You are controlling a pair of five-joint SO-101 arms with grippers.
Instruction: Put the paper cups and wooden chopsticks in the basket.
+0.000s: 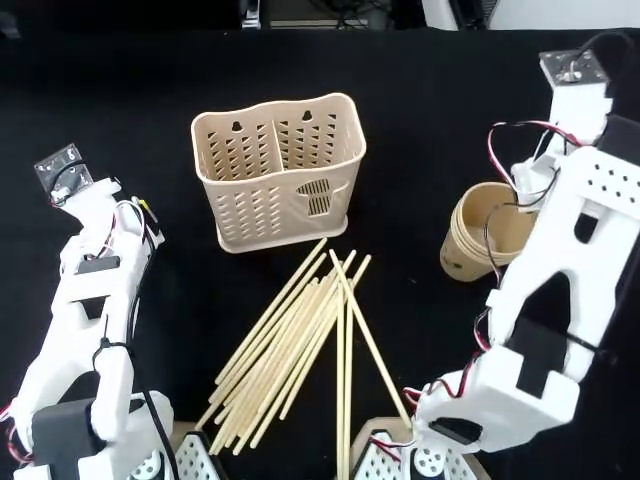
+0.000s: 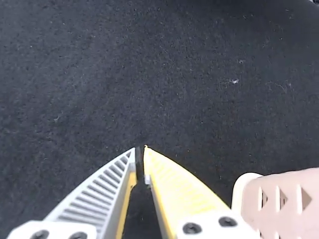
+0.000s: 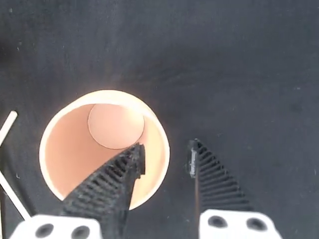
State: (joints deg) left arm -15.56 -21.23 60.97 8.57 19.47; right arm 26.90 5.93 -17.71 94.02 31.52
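1. paper cups (image 1: 478, 240), nested in a stack, sit on the black cloth (image 1: 420, 120), right of the basket (image 1: 280, 195) in the high view.
2. right gripper (image 3: 167, 149) is spread apart: one finger inside the top cup's mouth, the other outside its rim, not clamped.
3. left gripper (image 2: 140, 149) is pressed together, holding nothing, over bare cloth near the basket.
4. chopsticks (image 1: 290, 345) lie heaped in front of the basket, between the arms.

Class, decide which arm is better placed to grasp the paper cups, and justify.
Right: the right gripper is open astride the rim of the paper cups; the left gripper is shut over bare cloth.
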